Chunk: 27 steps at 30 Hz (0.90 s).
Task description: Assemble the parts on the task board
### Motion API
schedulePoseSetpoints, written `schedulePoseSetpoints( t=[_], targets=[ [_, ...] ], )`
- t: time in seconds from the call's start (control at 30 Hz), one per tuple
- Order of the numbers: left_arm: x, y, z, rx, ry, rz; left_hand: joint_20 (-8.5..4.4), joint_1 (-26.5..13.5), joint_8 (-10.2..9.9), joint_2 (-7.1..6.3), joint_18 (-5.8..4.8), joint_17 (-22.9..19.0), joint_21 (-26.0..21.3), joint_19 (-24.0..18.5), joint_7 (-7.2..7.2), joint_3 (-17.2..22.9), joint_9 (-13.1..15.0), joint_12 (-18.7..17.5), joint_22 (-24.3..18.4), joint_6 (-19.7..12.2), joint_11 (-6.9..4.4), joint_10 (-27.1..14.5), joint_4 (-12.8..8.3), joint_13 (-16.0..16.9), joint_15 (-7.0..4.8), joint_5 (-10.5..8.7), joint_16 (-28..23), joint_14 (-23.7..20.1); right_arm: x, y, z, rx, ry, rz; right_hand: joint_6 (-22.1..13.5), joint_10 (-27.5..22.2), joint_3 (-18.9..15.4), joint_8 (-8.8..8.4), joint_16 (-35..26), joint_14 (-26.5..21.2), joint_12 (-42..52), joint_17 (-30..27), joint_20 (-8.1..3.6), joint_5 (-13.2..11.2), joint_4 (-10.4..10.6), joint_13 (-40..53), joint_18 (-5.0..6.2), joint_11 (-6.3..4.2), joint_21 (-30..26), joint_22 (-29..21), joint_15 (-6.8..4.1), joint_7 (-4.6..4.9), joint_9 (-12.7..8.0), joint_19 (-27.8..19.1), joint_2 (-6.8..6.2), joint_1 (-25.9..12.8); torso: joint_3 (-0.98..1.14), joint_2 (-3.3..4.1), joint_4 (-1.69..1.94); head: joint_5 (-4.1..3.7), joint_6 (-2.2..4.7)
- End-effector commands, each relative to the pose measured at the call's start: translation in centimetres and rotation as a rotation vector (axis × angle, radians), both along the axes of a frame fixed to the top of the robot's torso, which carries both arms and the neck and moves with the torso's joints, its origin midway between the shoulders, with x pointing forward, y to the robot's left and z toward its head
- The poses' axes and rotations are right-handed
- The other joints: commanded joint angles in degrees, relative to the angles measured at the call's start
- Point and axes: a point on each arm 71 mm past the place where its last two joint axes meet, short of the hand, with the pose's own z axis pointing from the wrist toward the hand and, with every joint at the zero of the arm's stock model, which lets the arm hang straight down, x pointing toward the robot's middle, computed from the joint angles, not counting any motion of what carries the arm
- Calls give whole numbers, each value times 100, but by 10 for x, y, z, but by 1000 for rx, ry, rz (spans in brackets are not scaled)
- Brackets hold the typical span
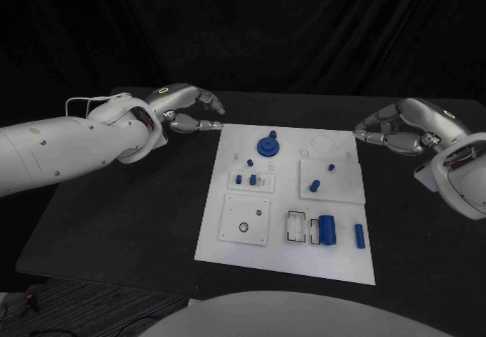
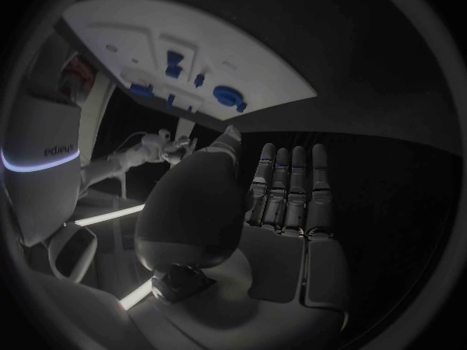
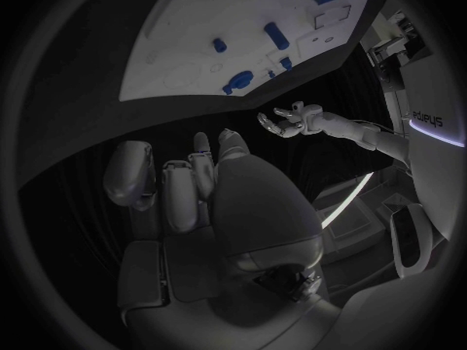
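Head view: the white task board (image 1: 289, 263) fills the table's centre, both empty hands hovering slack-fingered off its ten (image 1: 189, 107) and two o'clock (image 1: 397, 131) corners, while small blue parts (image 1: 327, 229) lie scattered, assembly seemingly barely begun.

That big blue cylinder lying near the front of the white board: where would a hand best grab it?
Probably across the middle of the large blue cylinder, from above. It lies on its side on the white task board, so its round flanks are the parts fingers can close on. A white frame sits close on one side, a small blue pin on the other, so room is tight.
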Motion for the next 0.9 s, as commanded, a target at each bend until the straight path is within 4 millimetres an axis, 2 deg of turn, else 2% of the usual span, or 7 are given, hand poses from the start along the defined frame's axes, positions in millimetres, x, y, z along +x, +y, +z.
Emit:
schedulePoseSetpoints(
  t=[0.03,0.13,0.2,0.23,0.33,0.53,0.9],
  targets=[
    [-5,2,15,-466,127,-110,-48,-330,-95,193,23,-443,-117,-604,21,-417,-93,-88,-612,-63,-23,-408,-4,-335,-4,163,-768,-245,4,9,4,-90,62,-8,-91,-838,81,-68,-156,-25,-2193,-205,22,-103,14,-4340,95,10,-349,690,47,63,-16,-154,-101,87,-35,19,17,-14,-1],
    [-7,0,16,-634,231,-130,-25,-487,-178,365,24,-1539,-181,-1378,-117,-862,-244,-649,-1311,-419,-167,-1704,25,-1092,-15,42,-1944,-1799,8,18,7,-143,86,15,-246,-1089,180,-142,-178,-68,-3175,-260,91,-197,4,-5198,103,119,-492,678,137,67,-30,-190,-203,295,-75,30,48,-62,-1],
    [-9,-3,16,-748,321,-150,27,-681,-322,484,-11,-1957,-235,-1965,-177,-1096,-501,-976,-2302,-1701,-254,-2511,19,-1419,93,-99,-2166,-2512,10,24,8,-190,97,35,-302,-1183,267,-159,-164,-74,-3607,-258,143,-514,-4,-5612,99,214,-506,688,241,-19,-29,-181,-253,446,-109,43,81,-90,-1],
    [-10,-5,15,-808,368,-162,34,-679,-364,540,-40,-2101,-249,-2273,-224,-1248,-643,-1080,-2897,-2313,-299,-2757,25,-1552,161,-166,-2206,-2715,11,27,7,-217,102,46,-316,-1357,462,-163,-145,-77,-3998,-247,193,-1430,-10,-5973,96,320,-510,696,348,-39,-29,-178,-237,616,-129,56,100,-94,-1],
    [-15,-10,11,-958,479,-195,-32,-814,-436,676,-127,-2257,-329,-2647,-207,-1474,-703,-1295,-3977,-3167,-268,-3214,30,-1654,155,-194,-2270,-3006,14,37,5,-296,117,81,-442,-1742,1087,-208,-144,-109,-4593,-289,176,-2241,-15,-6700,119,395,-583,695,227,-57,-81,-172,-718,206,-170,87,130,-99,-1],
    [-25,-16,3,-1062,555,-225,79,-783,-475,646,-10,-2276,-496,-3174,-596,-1518,-744,-1384,-5759,-3741,-650,-3671,30,-1734,26,-110,-2286,-3064,12,45,0,-378,107,127,-1169,-2596,2071,-259,-289,-272,-5048,-526,264,-2277,29,-7408,171,498,-1046,609,299,-182,-389,-345,-1543,-98,-247,163,199,-287,-1],
    [-35,-16,-2,-1097,590,-222,131,-680,-475,640,147,-2276,-512,-3184,-800,-1414,-744,-1397,-5909,-3753,-798,-3715,27,-1747,-21,85,-2286,-3064,10,43,-10,-423,119,140,-998,-2038,2231,-161,-234,-273,-4729,-508,269,-2128,-54,-7693,167,518,-1066,624,307,-101,-426,-310,-1356,55,-331,246,209,-452,15]
  ],
)
